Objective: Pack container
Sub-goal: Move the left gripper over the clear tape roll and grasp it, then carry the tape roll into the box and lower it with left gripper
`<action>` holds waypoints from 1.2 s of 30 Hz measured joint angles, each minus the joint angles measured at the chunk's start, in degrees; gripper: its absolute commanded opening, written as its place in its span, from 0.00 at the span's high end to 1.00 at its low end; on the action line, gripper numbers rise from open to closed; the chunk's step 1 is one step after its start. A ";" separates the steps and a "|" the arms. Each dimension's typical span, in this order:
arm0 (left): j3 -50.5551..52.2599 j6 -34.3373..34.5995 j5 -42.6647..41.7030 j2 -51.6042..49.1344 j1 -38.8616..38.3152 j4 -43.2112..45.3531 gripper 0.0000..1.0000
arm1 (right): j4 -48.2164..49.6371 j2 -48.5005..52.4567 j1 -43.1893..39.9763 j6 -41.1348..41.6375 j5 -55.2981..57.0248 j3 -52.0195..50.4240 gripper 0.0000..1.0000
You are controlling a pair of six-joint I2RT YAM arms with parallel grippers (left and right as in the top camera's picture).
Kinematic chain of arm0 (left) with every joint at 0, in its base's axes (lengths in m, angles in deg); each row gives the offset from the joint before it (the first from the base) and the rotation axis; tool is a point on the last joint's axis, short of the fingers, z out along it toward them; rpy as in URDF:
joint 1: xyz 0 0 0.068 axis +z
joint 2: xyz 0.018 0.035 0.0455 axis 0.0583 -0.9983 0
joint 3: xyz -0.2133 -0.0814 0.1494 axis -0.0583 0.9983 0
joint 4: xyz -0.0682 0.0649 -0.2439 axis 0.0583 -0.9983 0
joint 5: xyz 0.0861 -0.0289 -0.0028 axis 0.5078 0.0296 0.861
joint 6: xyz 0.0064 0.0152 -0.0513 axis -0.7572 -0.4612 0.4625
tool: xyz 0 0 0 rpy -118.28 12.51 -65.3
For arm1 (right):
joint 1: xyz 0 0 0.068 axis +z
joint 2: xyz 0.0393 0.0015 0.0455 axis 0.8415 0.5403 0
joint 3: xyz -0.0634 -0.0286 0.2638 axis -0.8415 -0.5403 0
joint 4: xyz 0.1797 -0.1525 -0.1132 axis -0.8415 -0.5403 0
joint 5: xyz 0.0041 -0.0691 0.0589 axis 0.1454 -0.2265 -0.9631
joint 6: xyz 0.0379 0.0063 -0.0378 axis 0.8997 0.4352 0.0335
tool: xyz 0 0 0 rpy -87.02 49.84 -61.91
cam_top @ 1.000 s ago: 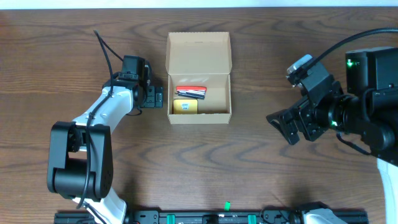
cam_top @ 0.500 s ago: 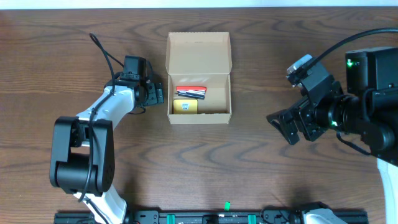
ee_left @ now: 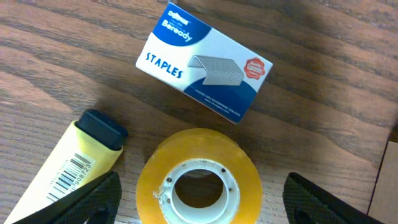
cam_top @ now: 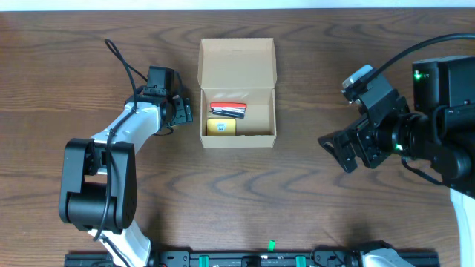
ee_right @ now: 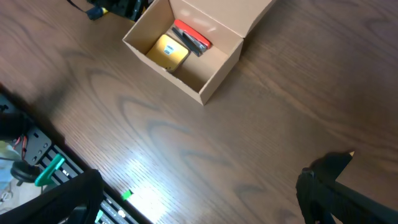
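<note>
The left gripper [ee_left: 202, 196] stood open around the tape roll [ee_left: 199, 144], not touching it. The right gripper [cam_top: 335, 153] hung open and empty.

Bright, even light falls from above on the wooden table [cam_top: 297, 185]; shadows are short and soft. The right wrist view shows a pale glare patch on the grain at lower left. The left wrist view renders the staples box [ee_left: 204, 61] print sharply; the fingers [ee_left: 93, 199] of the left tool [ee_left: 202, 182] look dark and soft-edged.
</note>
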 measured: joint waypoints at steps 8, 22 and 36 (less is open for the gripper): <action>0.00 -0.02 0.11 -0.92 0.00 0.39 0.20 | 0.00 0.00 0.00 0.00 0.00 0.00 0.01; -0.20 0.15 0.37 -1.51 0.00 0.39 0.27 | 0.00 0.00 0.00 0.00 0.00 0.00 0.01; -1.16 0.26 0.87 -1.77 0.00 -1.22 0.59 | 0.00 0.00 0.00 0.00 0.00 0.00 0.01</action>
